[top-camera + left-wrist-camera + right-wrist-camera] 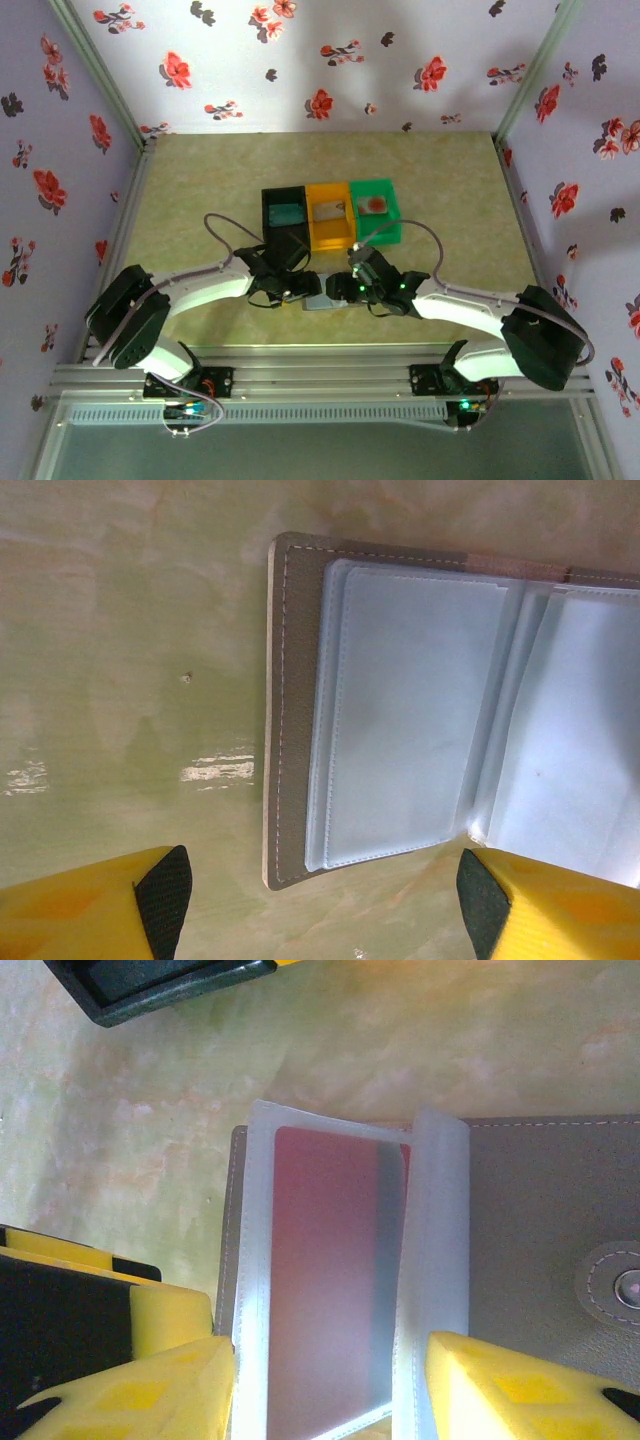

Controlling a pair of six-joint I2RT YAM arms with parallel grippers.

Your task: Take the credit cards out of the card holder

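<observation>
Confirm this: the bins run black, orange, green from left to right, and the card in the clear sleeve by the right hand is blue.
Not blue: the right wrist view shows a red card in the card holder's sleeve. The rest stands.

So the table (200,180) is this greenish-yellow marbled top. The orange bin (330,241) sits mid-table, with a black bin (267,212) touching its left side and a green bin (386,232) touching its right. The grey card holder (285,710) lies open just nearer than the orange bin.
</observation>
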